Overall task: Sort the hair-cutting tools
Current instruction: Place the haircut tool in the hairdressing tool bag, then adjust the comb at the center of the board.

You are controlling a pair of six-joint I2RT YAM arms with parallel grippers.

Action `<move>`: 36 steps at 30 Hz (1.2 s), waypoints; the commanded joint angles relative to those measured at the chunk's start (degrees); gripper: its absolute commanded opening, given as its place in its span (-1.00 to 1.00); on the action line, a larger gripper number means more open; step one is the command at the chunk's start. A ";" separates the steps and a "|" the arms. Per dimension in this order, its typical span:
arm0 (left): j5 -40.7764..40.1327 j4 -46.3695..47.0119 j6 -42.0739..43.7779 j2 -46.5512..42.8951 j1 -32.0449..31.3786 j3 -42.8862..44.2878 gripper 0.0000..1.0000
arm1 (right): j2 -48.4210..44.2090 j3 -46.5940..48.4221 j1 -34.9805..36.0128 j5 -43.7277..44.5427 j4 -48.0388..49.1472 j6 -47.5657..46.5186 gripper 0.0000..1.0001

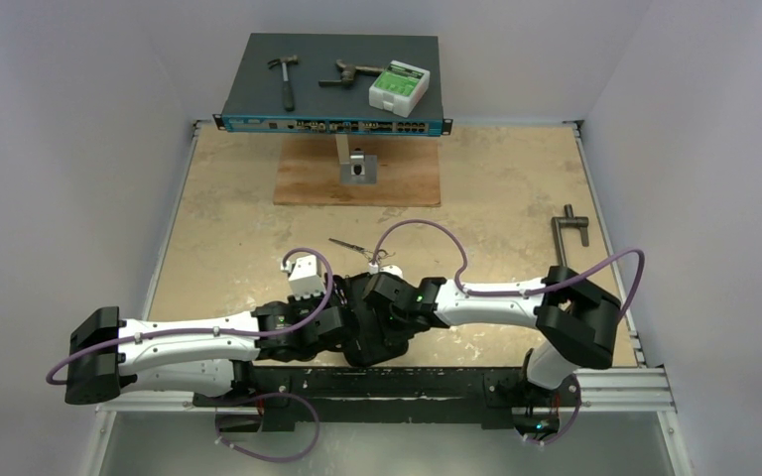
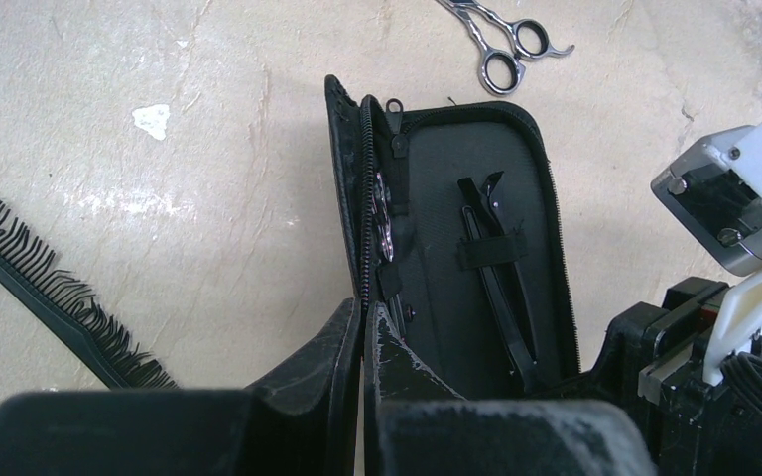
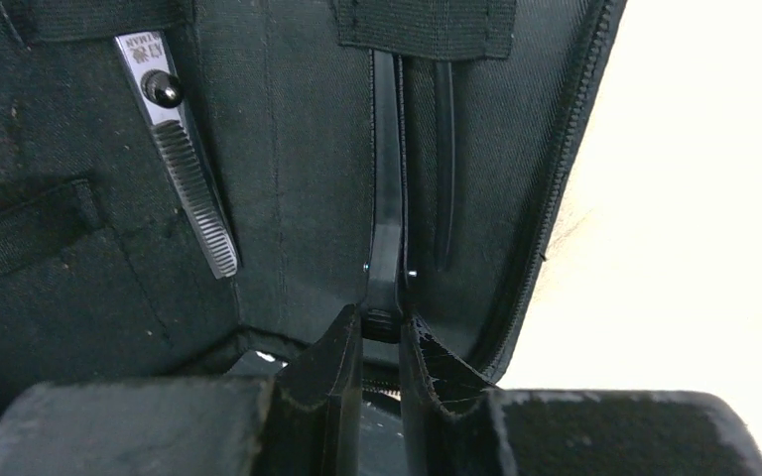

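A black zip case (image 2: 437, 198) lies open on the table between both arms. My left gripper (image 2: 365, 302) is shut on its upright zipper-edged flap (image 2: 352, 188). Inside, a black hair clip (image 3: 387, 228) runs under an elastic band (image 3: 427, 25). My right gripper (image 3: 382, 322) is shut on the clip's near end. One pair of silver scissors (image 3: 193, 188) is tucked in the case's left half. The other pair of scissors (image 2: 506, 45) lies on the table beyond the case. To the left of the case, the black comb (image 2: 50, 288) rests on the table.
At the back, a dark shelf (image 1: 332, 124) carries a hammer (image 1: 285, 77), a rusty tool (image 1: 347, 74) and a white-green box (image 1: 398, 87). Below it lies a wooden board (image 1: 357, 178). A grey T-shaped bar (image 1: 568, 238) rests at the right edge.
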 commanded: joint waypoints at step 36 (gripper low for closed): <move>2.78 7.68 7.75 1.62 1.36 -7.09 -1.00 | -9.27 -16.56 -17.74 -4.25 32.38 -9.94 0.09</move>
